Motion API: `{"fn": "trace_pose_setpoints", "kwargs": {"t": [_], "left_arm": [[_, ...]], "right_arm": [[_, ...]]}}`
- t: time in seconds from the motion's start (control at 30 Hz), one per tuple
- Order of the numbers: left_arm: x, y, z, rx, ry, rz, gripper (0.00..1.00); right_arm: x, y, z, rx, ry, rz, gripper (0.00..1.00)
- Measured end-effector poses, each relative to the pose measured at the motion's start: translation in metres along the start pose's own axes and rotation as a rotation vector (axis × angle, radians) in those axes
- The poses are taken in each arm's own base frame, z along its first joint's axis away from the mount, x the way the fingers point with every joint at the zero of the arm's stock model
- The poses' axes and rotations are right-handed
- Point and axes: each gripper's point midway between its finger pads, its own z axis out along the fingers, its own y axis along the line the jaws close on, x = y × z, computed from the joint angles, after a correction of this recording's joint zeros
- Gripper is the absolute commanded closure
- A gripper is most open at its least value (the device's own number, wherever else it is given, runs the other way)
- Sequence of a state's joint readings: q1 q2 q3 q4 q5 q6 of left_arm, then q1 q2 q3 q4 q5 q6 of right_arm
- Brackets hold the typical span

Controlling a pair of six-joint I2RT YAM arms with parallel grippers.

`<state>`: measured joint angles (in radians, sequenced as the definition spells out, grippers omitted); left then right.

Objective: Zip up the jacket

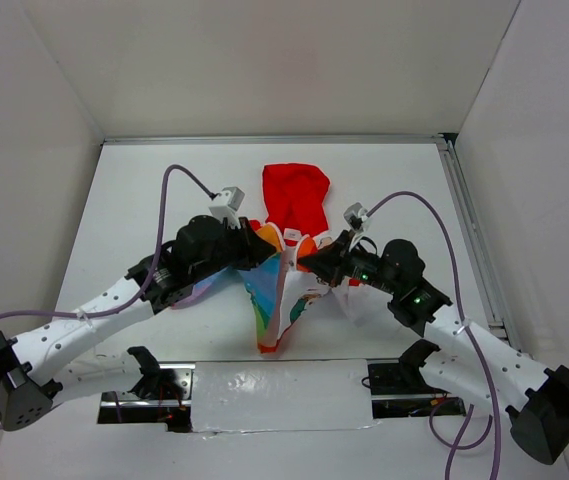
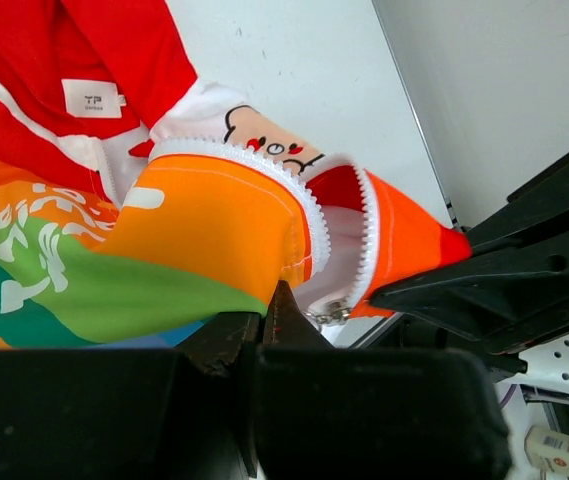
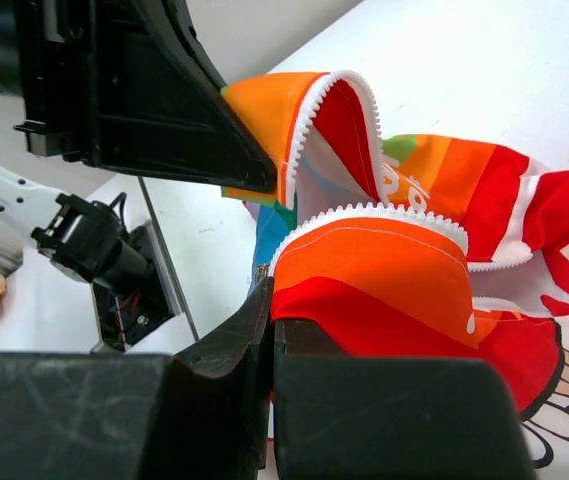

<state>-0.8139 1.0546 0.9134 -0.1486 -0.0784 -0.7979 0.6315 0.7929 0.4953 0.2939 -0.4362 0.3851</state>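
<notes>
The jacket point(image 1: 282, 290) is bunched up mid-table, its red hood point(image 1: 296, 195) lying flat behind it. My left gripper point(image 1: 262, 250) is shut on the rainbow-striped front edge. In the left wrist view the left gripper point(image 2: 269, 300) pinches orange fabric beside the white zipper teeth point(image 2: 306, 215), and a metal slider point(image 2: 332, 316) hangs just right of it. My right gripper point(image 1: 310, 260) is shut on the other front edge. In the right wrist view the right gripper point(image 3: 272, 300) clamps orange-red fabric under a row of teeth point(image 3: 384, 212). The two open edges curve toward each other, still apart.
A metal rail point(image 1: 469, 240) runs along the table's right side and white walls enclose it. A taped white strip point(image 1: 274, 395) lies at the near edge between the arm bases. Purple cables point(image 1: 169, 195) loop above both arms. The left gripper's body point(image 3: 134, 100) fills the right wrist view's upper left.
</notes>
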Motion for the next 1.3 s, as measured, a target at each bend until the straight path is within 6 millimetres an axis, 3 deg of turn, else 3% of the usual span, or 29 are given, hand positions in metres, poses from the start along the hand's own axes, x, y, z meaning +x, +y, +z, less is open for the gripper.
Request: {"fn": "trace_pose_setpoints", "kwargs": {"t": [0.23, 0.47, 0.8, 1.1, 1.3], "left_arm": [[-0.003, -0.003, 0.003, 0.017, -0.016, -0.001, 1.0], [0.001, -0.013, 0.008, 0.089, -0.006, 0.015, 1.0], [0.01, -0.011, 0.011, 0.124, 0.008, 0.036, 1.0], [0.007, -0.005, 0.0, 0.159, -0.006, 0.026, 1.0], [0.006, -0.012, -0.005, 0.221, 0.004, 0.03, 1.0]], "right_arm": [[0.004, -0.004, 0.003, 0.005, -0.012, -0.018, 1.0], [-0.007, -0.002, 0.004, -0.005, -0.064, -0.038, 1.0], [-0.01, -0.005, 0.004, 0.003, -0.074, -0.02, 1.0], [-0.01, -0.014, 0.002, 0.033, -0.069, -0.012, 1.0], [-0.009, -0.012, 0.001, 0.016, -0.062, -0.014, 1.0]]}}
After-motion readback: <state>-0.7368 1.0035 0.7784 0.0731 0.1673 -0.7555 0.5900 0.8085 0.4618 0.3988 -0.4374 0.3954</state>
